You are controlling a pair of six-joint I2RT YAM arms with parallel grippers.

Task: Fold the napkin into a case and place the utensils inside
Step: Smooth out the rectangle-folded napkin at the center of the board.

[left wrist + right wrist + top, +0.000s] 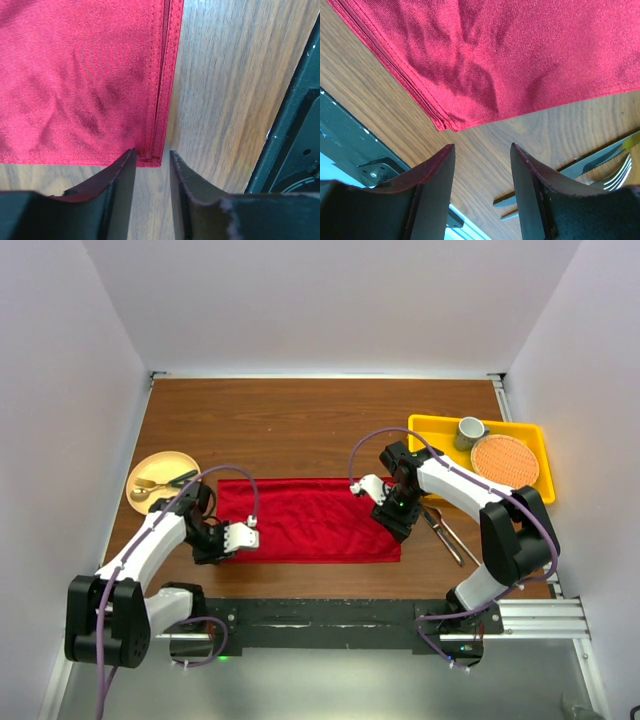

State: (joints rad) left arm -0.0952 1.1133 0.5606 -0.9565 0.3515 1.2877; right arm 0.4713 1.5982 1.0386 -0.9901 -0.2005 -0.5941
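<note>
The deep-red napkin (305,520) is lying flat in the middle of the wooden table (300,430), folded into a long, wide rectangle whose long sides are running left to right. In the wrist views, its edges are showing stacked layers of cloth. The surface is carrying a few soft wrinkles.

The left gripper (235,540) is sitting at the napkin's left near corner. In the left wrist view, its pincer (151,155) is standing released, the two dark fingers (120,190) parted by a narrow gap with bare wood showing between them. The hemmed corner of the napkin (80,80) is lying right at their tips, not clamped.

The right gripper (398,522) is hanging over the napkin's right end. In the right wrist view, its pincer (482,147) is also released, the fingers (530,190) standing wider apart over bare wood, and the layered corner of the napkin (520,50) is lying just ahead of them without touching.

The utensils (445,530) are resting on the table just to the right of the napkin, apart from it. A knife (590,162) and a fork (615,177) are lying side by side.

Farther right, a yellow tray (430,425) is holding a grey cup (470,430) and a round orange woven mat (505,460). At the table's left edge, a round tan plate (150,465) is carrying a gold spoon (150,488).
</note>
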